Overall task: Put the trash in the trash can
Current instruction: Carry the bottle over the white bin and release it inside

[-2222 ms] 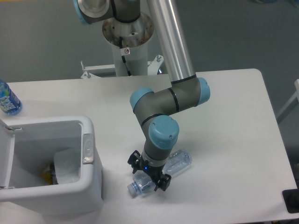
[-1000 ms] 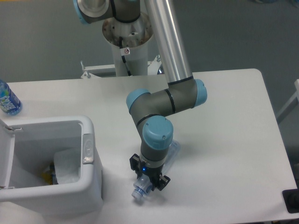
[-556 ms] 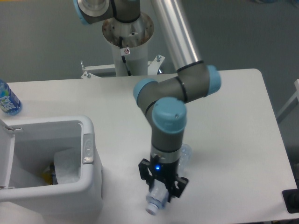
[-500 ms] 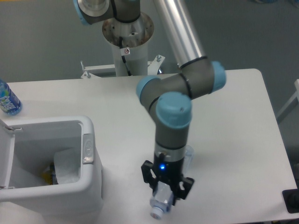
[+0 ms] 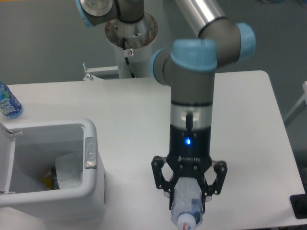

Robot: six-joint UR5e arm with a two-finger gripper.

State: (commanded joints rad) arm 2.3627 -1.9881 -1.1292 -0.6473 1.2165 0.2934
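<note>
My gripper (image 5: 188, 200) points down at a slant over the table's front edge, well to the right of the trash can, and is shut on the clear bluish water bottle (image 5: 186, 213). The bottle hangs between the fingers with its white cap end (image 5: 184, 222) pointing down towards the camera. The trash can (image 5: 94, 189) is the white boxy bin at the left with a grey latch (image 5: 89, 152) on its rim and its lid (image 5: 5, 158) swung open. A pale item (image 5: 68, 170) lies inside the bin; I cannot tell whether it is the cup.
A bottle with a blue label (image 5: 7, 102) stands at the table's far left edge. The arm's base column (image 5: 130, 38) rises behind the white table (image 5: 249, 120). A small black object (image 5: 299, 206) sits at the table's front right corner.
The arm has lifted the bottle off the table and risen towards the camera. The bottle has turned from lying on its side to hanging cap-down, and the gripper has shifted right.
</note>
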